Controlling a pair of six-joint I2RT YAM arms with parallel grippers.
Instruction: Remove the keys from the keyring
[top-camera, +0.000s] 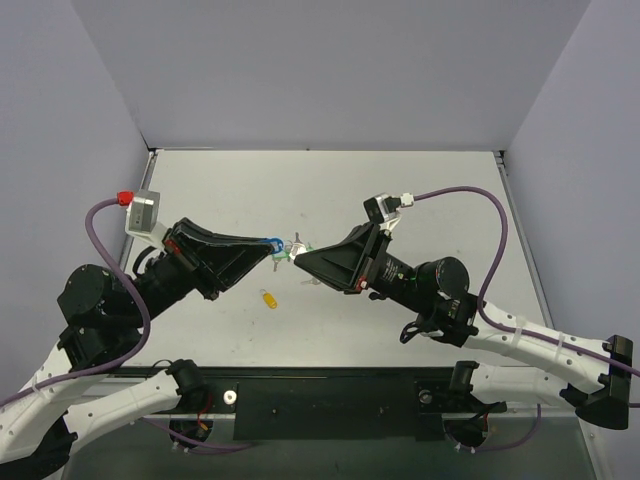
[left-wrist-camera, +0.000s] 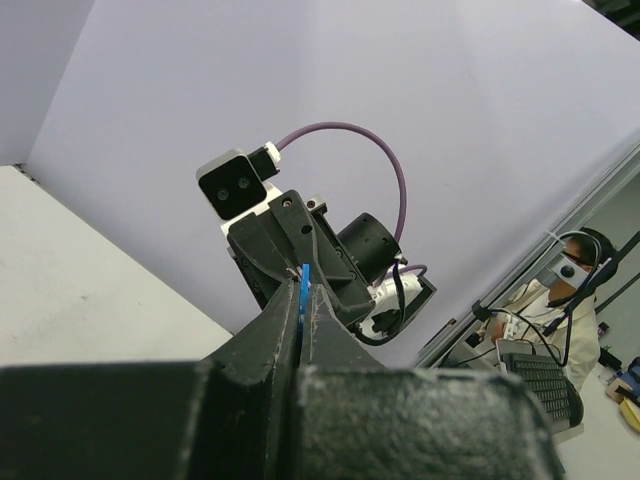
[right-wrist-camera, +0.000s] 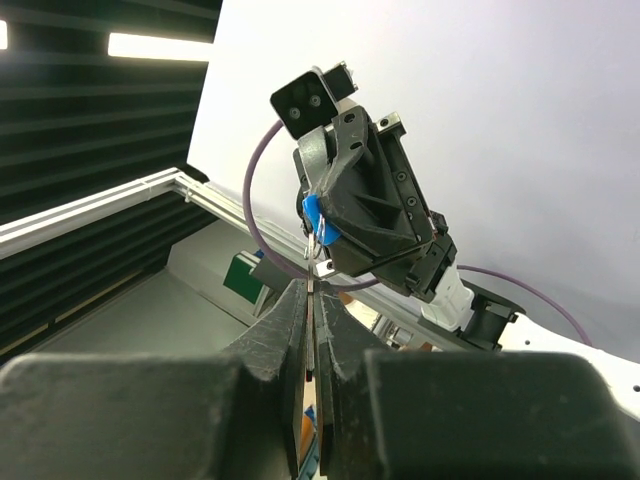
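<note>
My two grippers meet tip to tip above the middle of the table. The left gripper (top-camera: 268, 247) is shut on the blue tag of the keyring (top-camera: 271, 241), whose edge shows as a thin blue strip (left-wrist-camera: 302, 284) between its fingers. The right gripper (top-camera: 299, 257) is shut on a silver key (right-wrist-camera: 312, 262) that hangs from the keyring just below the blue tag (right-wrist-camera: 314, 214). The thin ring itself is too small to make out. In the top view the key (top-camera: 290, 249) bridges the short gap between the two grippers.
A yellow tag (top-camera: 268, 298) lies on the table (top-camera: 400, 190) below the grippers. Small green tags (top-camera: 307, 244) show beside the gripper tips. Pale grey walls close off the left, back and right. A black bar (top-camera: 330, 395) runs along the near edge.
</note>
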